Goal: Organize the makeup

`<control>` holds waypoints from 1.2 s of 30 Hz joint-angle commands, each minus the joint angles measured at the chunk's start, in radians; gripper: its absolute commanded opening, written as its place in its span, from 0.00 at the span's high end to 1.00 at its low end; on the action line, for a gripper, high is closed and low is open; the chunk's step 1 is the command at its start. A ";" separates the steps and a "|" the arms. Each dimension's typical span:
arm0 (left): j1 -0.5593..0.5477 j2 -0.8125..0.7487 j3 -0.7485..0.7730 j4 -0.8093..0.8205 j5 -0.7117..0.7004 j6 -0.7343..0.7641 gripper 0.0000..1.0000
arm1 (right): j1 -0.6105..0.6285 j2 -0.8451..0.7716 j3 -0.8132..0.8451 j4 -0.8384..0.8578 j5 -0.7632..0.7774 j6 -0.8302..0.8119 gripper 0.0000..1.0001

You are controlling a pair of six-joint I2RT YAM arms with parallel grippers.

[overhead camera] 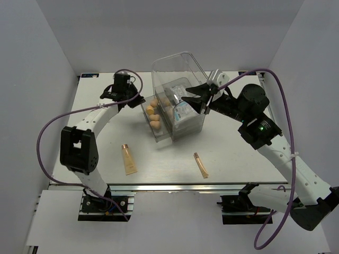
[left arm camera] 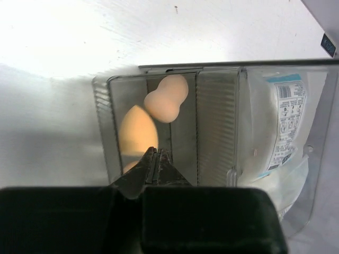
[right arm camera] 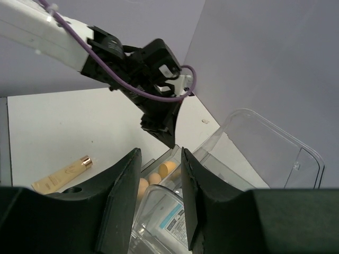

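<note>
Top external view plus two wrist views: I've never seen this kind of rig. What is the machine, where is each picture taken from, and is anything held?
Two robot arms are bolted to a table. The top view looks down on both; each wrist view looks along that arm's own fingers. A clear box, lid up, holds peach sponges and packets in separate compartments. Two tubes lie on the table. The left gripper is shut near the sponges; the right gripper is open over the box. Neither holds anything.
</note>
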 commanded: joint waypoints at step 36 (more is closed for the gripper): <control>0.053 0.125 -0.144 0.243 0.376 -0.055 0.34 | -0.038 -0.042 -0.020 0.059 0.004 0.016 0.58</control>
